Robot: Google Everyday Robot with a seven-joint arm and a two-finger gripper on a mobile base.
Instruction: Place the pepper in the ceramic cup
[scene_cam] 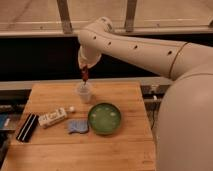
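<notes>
Gripper point(85, 68) clamps pepper point(85, 75) just above ceramic cup point(84, 93), near desk point(50, 150) far edge. Risk: cup's narrow, so if release is off-centre, pepper prob. hits rim & falls out.

The gripper point(85, 71) hangs just over the ceramic cup point(84, 93) and pinches the pepper point(85, 76) — the pepper's top end is hidden in its grip. The big white arm point(145, 50) runs off the right edge. The table point(125, 150) is cut off at the bottom. A tiny white thing point(72, 108) beside the white packet point(52, 118) is too small to name — the packet's words cannot be read. A blue thing point(3, 122) is cut by the left edge.
</notes>
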